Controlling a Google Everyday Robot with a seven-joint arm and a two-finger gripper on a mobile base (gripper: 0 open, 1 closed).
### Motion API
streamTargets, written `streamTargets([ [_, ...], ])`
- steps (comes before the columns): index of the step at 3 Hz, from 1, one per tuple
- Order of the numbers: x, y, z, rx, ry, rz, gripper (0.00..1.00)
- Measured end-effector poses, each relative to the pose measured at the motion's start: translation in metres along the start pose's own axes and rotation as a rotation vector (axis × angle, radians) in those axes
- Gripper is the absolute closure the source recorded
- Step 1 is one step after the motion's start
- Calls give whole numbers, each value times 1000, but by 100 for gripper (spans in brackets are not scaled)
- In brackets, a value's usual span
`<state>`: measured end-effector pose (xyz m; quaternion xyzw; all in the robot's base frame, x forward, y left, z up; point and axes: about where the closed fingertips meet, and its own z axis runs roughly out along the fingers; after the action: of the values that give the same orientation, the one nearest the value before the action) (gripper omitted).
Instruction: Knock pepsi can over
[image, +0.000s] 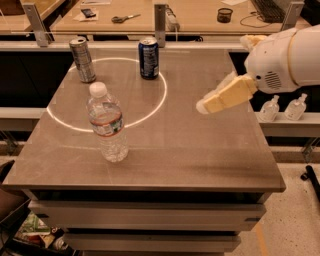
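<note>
we are hovering the gripper (204, 105) mid-right, fingers wide open; sweeping low is risking the water bottle (107, 125), not the pepsi can (148, 58).

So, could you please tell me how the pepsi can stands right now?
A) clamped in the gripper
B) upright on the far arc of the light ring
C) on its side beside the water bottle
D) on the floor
B: the pepsi can stands upright on the far arc of the light ring, while the gripper hovers over the right side of the table, well apart from it.
</note>
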<state>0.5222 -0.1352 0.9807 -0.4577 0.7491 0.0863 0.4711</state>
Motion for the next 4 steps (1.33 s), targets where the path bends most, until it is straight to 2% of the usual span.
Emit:
streamTargets([
  [1,-12,-12,30,52,-140,54,0],
  [2,-20,-41,54,116,-252,98,0],
  [3,-21,-79,79,150,-344,142,0],
  [4,-28,-83,87,144,-349,145,0],
])
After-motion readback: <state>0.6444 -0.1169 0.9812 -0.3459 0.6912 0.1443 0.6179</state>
